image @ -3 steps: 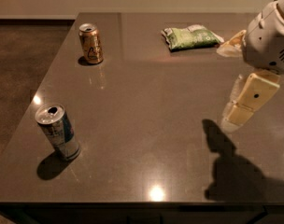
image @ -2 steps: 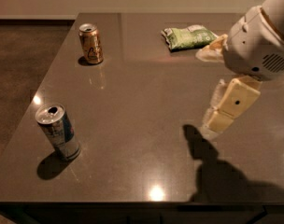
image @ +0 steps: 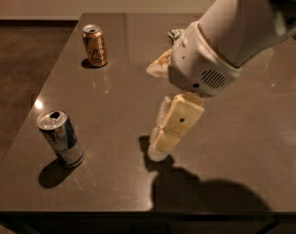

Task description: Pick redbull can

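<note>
The redbull can (image: 60, 137), slim, silver and blue with an opened silver top, stands upright near the front left corner of the dark table (image: 114, 96). My gripper (image: 160, 147) hangs from the white arm at the table's middle front, pointing down, well above the surface. It is to the right of the can, well apart from it, and holds nothing that I can see.
A shorter gold can (image: 95, 45) stands upright at the back left. A green bag (image: 175, 33) at the back is mostly hidden behind my arm. The table's left and front edges lie close to the redbull can.
My arm and gripper have moved left and toward the front, closer to the redbull can. The arm now covers most of the green bag. Both cans stand as before.
</note>
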You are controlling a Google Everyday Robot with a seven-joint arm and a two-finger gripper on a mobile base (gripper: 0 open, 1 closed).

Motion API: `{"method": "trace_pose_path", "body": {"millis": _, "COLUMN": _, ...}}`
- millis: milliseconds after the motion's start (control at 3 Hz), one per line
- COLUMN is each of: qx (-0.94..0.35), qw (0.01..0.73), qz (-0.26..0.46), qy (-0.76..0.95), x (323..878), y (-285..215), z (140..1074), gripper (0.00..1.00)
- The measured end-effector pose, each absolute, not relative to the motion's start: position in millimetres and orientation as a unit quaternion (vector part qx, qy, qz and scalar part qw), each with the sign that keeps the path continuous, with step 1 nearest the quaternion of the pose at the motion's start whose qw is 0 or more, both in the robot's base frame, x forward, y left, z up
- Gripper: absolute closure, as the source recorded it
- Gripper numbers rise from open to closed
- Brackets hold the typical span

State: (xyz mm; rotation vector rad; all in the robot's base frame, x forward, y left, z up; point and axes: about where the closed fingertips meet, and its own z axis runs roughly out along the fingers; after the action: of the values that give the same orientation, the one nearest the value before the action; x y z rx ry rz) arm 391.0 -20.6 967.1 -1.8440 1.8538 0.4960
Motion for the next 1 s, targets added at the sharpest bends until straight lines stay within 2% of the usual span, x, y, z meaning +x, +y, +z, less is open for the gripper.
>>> {"method": "trace_pose_path", "body": {"millis": 667, "qx": -0.705, "qw": 0.262, "qz": 0.237, "qy": 0.615, "x": 372, "y": 71, "z": 967, "gripper": 0.00}}
{"method": "trace_pose_path", "body": {"millis": 1000, "qx": -0.712, "qw": 0.270, "qz": 0.250, "qy": 0.597, "x": 373, "y": 102, "z": 958, "gripper": 0.00}}
